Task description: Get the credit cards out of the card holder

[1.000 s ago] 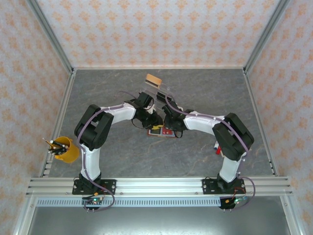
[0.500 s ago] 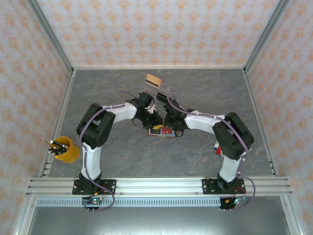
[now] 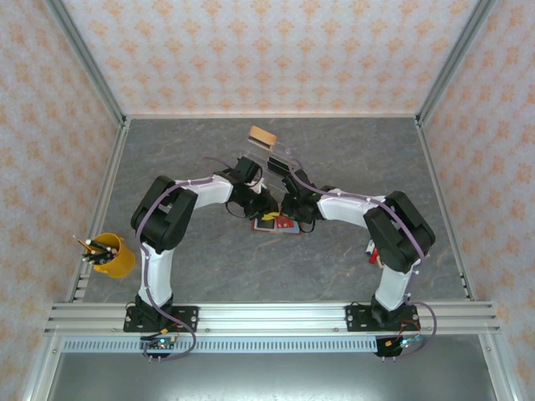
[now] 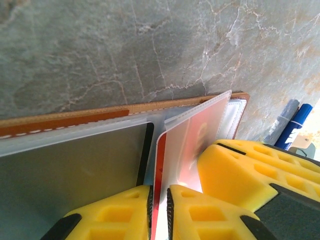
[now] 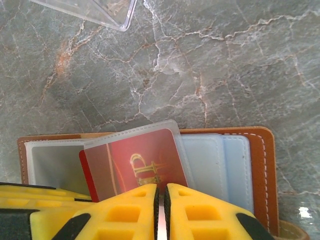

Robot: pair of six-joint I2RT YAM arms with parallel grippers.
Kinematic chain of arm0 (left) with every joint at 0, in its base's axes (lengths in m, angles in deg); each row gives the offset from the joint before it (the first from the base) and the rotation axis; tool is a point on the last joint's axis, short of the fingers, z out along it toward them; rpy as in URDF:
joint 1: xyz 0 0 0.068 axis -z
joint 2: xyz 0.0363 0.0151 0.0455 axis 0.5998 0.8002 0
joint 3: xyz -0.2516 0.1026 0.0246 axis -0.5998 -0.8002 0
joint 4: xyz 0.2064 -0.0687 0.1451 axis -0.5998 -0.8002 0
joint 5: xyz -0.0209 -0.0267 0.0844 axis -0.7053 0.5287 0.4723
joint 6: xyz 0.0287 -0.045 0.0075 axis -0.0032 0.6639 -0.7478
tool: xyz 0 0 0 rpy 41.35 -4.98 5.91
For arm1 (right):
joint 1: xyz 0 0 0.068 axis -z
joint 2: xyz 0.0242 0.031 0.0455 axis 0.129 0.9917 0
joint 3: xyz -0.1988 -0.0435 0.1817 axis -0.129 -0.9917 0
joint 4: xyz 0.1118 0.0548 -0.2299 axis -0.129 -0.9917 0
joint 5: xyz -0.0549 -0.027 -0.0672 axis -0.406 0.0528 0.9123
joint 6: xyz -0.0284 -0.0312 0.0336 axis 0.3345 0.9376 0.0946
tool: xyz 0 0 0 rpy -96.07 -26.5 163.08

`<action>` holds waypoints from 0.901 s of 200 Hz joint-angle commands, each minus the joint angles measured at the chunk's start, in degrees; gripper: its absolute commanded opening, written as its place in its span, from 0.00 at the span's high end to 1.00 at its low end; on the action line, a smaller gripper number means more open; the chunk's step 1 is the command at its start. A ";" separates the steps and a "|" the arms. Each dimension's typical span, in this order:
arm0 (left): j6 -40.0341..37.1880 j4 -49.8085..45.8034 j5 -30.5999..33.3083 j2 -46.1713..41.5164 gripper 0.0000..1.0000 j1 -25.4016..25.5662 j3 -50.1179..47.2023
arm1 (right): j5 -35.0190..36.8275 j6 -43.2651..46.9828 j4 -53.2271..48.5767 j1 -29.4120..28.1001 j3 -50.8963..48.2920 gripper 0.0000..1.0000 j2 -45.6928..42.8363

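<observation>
Right wrist view: the brown card holder (image 5: pixel 260 170) lies open on the grey table (image 5: pixel 225 65). The right gripper (image 5: pixel 160 192) is slightly open over a clear sleeve (image 5: pixel 135 160) at the holder's middle. The red card (image 5: pixel 90 172) pokes out of that sleeve, and the left gripper (image 4: pixel 159 192) is closing around its edge. Yellow fingers hide the card's near end.

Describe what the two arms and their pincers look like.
Both the left arm and right arm have white links between bulky black joints, with a thin purple cable running along each and black bases. The left pincer and right pincer have bright yellow, blocky fingers with rectangular recesses and black backing.
</observation>
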 commanded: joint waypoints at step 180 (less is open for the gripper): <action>1.06 10.86 -6.04 -6.09 1.00 -2.87 -6.19 | 3.16 -0.75 -4.70 -0.05 -0.53 0.86 3.80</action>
